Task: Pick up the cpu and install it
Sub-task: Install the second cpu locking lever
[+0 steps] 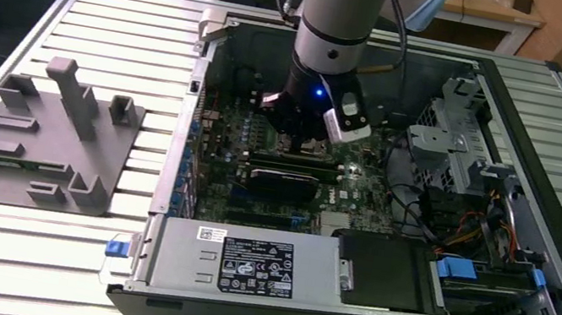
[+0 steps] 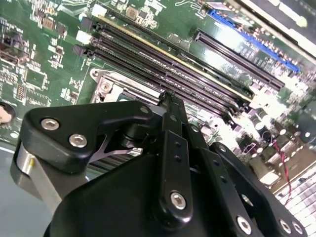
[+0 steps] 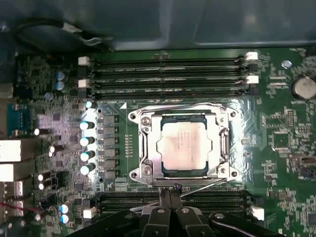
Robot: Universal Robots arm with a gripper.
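Observation:
In the first wrist view the cpu [image 3: 183, 146], a flat silvery square chip, lies inside the metal socket frame [image 3: 143, 148] on the green motherboard [image 3: 291, 148]. My gripper [image 3: 166, 193] hovers just off one edge of the socket, beside the thin socket lever [image 3: 202, 184]. Its black fingers are pressed together with nothing between them. In the second wrist view the gripper [image 2: 168, 98] points down at the socket corner [image 2: 106, 86]. In the exterior view the gripper [image 1: 301, 139] reaches down into the open computer case [image 1: 553, 169] over the board's middle.
Memory slots [image 3: 168, 74] run along both sides of the socket, and a row of capacitors [image 3: 86, 140] stands close by. A drive cage [image 1: 455, 144] and cables fill the case at the exterior view's right. A power supply [image 1: 240, 262] sits in front. A grey fixture [image 1: 34, 133] rests outside the case.

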